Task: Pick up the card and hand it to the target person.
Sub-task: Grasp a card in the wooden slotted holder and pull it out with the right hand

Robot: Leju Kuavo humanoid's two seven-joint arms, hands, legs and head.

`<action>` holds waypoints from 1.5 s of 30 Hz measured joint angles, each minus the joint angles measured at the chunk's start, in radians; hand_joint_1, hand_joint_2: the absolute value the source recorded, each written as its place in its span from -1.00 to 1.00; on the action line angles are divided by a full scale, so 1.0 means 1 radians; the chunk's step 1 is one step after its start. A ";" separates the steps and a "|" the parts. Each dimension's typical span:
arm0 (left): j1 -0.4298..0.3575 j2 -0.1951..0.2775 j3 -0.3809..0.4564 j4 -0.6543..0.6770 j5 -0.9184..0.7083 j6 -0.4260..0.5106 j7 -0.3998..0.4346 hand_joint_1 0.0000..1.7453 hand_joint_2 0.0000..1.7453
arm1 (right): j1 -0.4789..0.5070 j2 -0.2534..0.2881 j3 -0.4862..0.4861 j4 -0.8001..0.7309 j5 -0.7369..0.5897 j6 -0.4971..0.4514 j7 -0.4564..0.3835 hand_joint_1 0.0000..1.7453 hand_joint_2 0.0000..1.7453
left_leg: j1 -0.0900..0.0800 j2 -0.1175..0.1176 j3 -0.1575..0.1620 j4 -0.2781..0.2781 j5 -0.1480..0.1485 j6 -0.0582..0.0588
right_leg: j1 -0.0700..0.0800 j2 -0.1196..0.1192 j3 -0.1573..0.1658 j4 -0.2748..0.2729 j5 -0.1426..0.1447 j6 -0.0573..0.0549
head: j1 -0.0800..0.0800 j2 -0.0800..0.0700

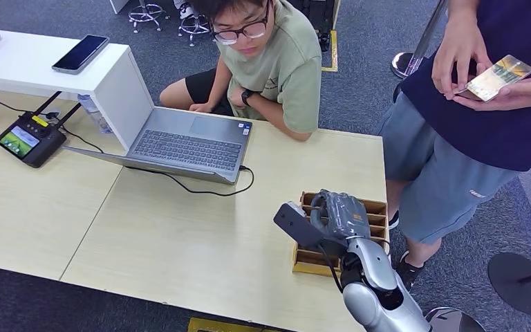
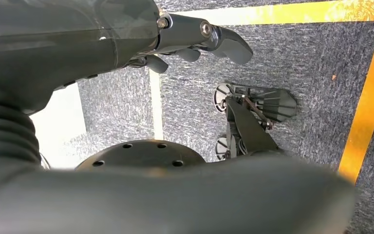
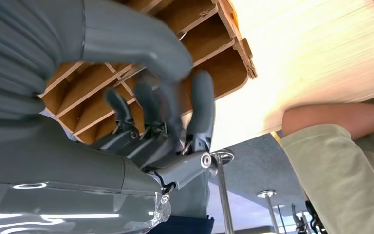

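My right hand (image 1: 339,214) hangs over a slotted wooden box (image 1: 379,207) at the table's right edge. Its fingers (image 3: 202,107) point down into the slots of the box (image 3: 214,29), with the thumb (image 3: 141,44) curved across in front of them. No card shows between thumb and fingers. A standing person at the right holds a pale, card-like thing (image 1: 499,76) in both hands, well above and beyond the box. My left hand (image 2: 195,34) hangs beside my body over the carpet, fingers loosely stretched, holding nothing.
A seated person (image 1: 269,55) leans on the far table edge behind an open laptop (image 1: 187,142) with a black cable. A white shelf with a phone (image 1: 79,53) and a small screen device (image 1: 29,138) stand at the left. Stand bases (image 1: 522,280) sit on the floor at right.
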 joint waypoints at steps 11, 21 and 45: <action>0.000 0.000 0.000 0.000 0.003 0.000 0.003 -1.00 -1.00 | 0.005 0.000 0.000 -0.006 0.002 -0.001 -0.003 -0.42 1.00 | 0.000 0.000 0.000 0.000 0.000 0.000 | 0.000 0.000 0.000 0.000 0.000 0.000 | 0.000 0.000; 0.000 0.000 0.000 0.000 0.017 0.004 0.001 -1.00 -1.00 | 0.015 -0.008 0.000 -0.064 0.004 -0.009 0.012 -0.11 1.00 | 0.000 0.000 0.000 0.000 0.000 0.000 | 0.000 0.000 0.000 0.000 0.000 0.000 | 0.000 0.000; 0.000 0.000 0.000 0.000 0.012 0.001 -0.002 -1.00 -1.00 | 0.037 -0.030 0.000 -0.099 -0.011 -0.018 0.004 -0.11 1.00 | 0.000 0.000 0.000 0.000 0.000 0.000 | 0.000 0.000 0.000 0.000 0.000 0.000 | 0.000 0.000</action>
